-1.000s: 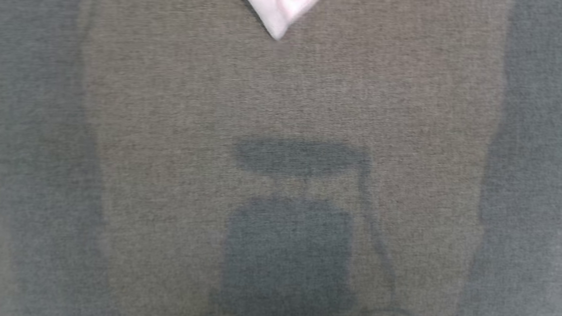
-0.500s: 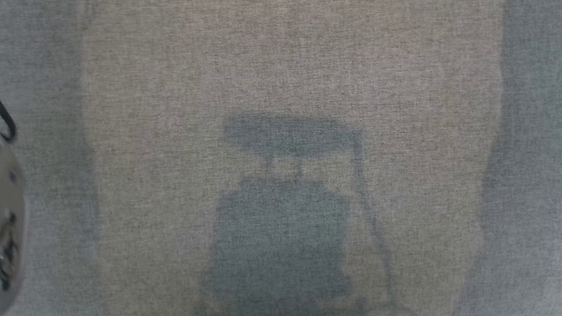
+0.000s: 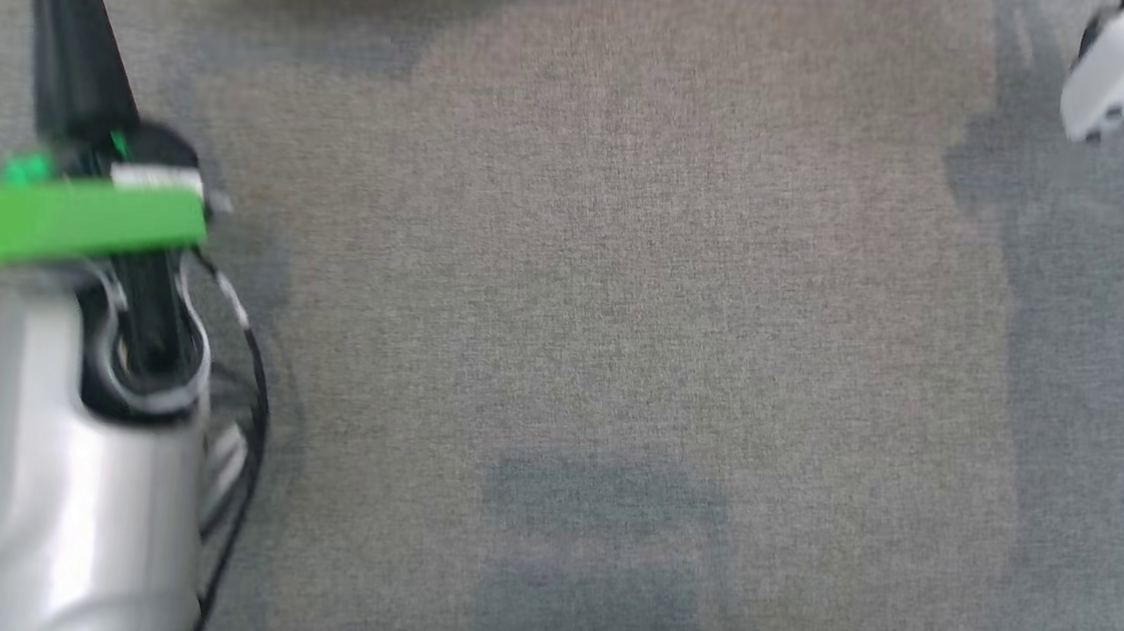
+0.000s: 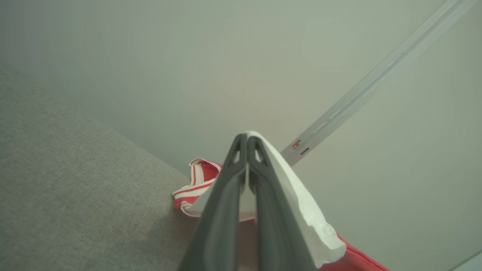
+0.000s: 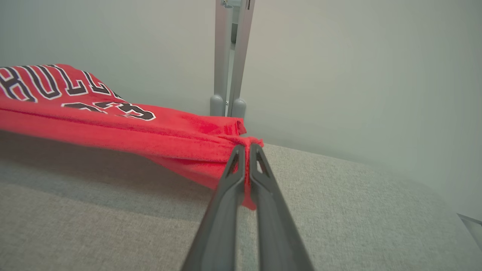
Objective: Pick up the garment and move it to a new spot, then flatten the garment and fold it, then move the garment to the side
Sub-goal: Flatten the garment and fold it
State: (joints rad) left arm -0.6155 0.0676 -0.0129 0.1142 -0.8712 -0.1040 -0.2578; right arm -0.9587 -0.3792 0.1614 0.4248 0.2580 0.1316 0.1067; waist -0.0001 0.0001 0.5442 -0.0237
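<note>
left tool (image 4: 247, 141): pinched closed on garment (image 5: 113, 124), white part | right tool (image 5: 245, 148): pinched closed on its red edge | garment: red jersey strung between both tools, lifted over grey table (image 5: 339, 210), near wall (image 5: 339, 75)

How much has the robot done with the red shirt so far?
Only the start. Done: the red jersey is picked up. In hand: the left hand and right hand, both shut, hold it above the grey table, its shadow underneath. Left: laying it flat, folding it, moving it aside.
</note>
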